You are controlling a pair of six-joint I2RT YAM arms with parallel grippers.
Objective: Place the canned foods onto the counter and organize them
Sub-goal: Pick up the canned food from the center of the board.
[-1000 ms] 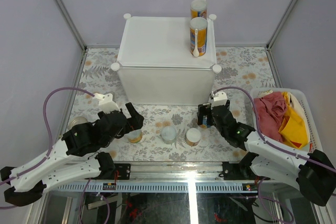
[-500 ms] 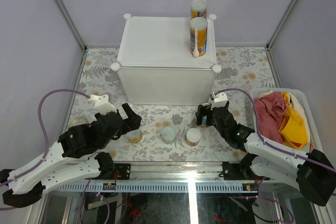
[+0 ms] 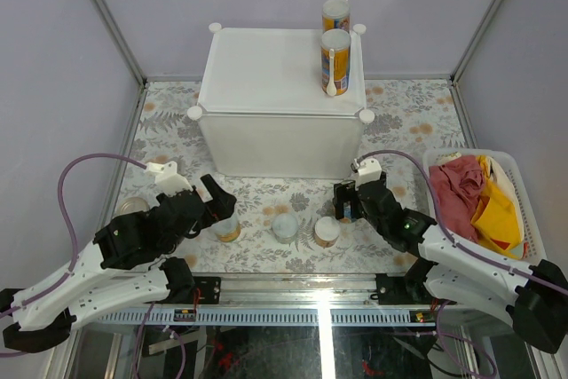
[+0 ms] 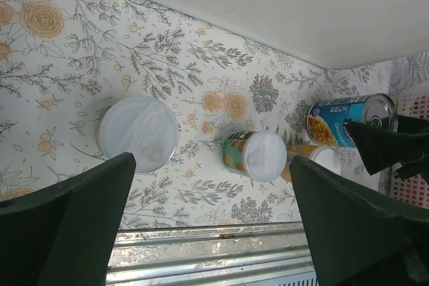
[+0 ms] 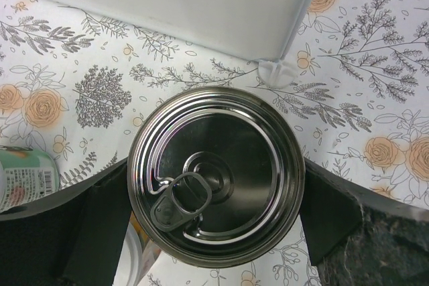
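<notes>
The counter point(image 3: 280, 99) is a white cube at the back. Two tall yellow-orange cans point(image 3: 335, 61) point(image 3: 336, 15) stand on its right side. My right gripper point(image 3: 348, 200) is shut on the blue-labelled tin point(image 3: 345, 205), low before the counter's right front corner. In the right wrist view the tin's pull-tab top point(image 5: 216, 175) fills the gap between the fingers point(image 5: 328, 212). My left gripper point(image 3: 217, 210) is open and empty above a short orange can point(image 3: 229, 232). A green can point(image 3: 285, 226) and another orange can point(image 3: 327, 232) stand between the arms. The left wrist view shows a white-lidded can point(image 4: 138, 133), the green can point(image 4: 255, 155) and the tin point(image 4: 342, 122).
A white slatted basket point(image 3: 524, 185) with red and yellow cloth point(image 3: 470, 193) stands at the right. Another metal-topped can point(image 3: 130, 207) sits half hidden behind the left arm. Frame posts and grey walls enclose the floral mat. A metal rail runs along the near edge point(image 4: 201, 252).
My left arm has drawn back slightly toward the near left, its gripper staying open over the orange can. The right gripper has shifted a little nearer with the tin.
</notes>
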